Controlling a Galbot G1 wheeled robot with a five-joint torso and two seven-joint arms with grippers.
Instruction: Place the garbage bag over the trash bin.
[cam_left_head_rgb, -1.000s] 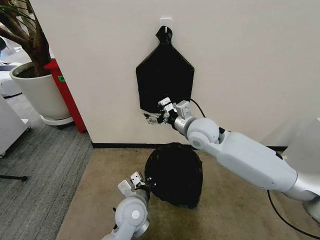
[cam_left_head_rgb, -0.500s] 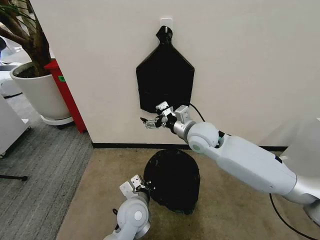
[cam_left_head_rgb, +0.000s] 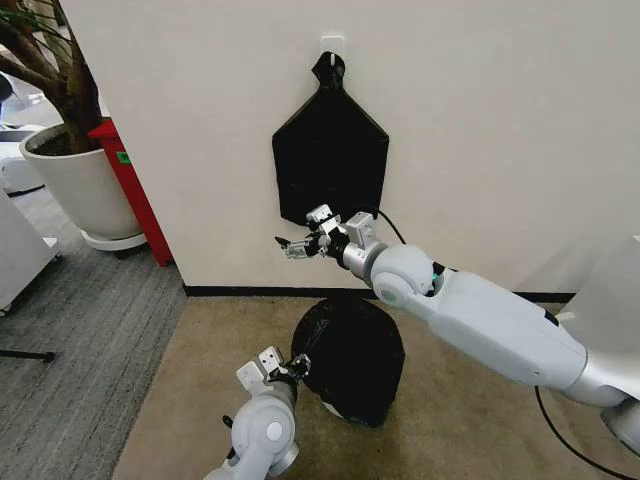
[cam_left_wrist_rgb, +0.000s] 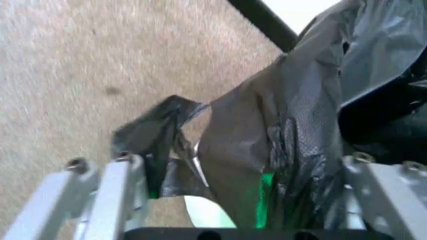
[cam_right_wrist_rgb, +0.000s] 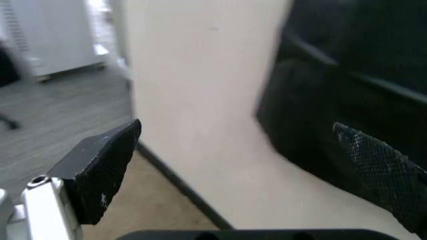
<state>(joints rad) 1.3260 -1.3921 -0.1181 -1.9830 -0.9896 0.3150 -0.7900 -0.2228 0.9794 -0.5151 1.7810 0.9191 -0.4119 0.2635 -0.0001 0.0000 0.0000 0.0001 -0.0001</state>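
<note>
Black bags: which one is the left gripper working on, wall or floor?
The floor one: the garbage bag draped over the trash bin, at the left gripper. The flat black sheaf hangs on the wall, by the open right gripper.

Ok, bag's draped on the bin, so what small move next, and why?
Probably pull the left gripper down the bin's side: a fold of the garbage bag and a sliver of the trash bin lie between its open fingers. The right gripper hangs open by the wall.

I see thin, glossy, crinkled plastic film on the garbage bag (cam_left_wrist_rgb: 300, 130), over matt, rough carpet (cam_left_wrist_rgb: 87, 65).
</note>
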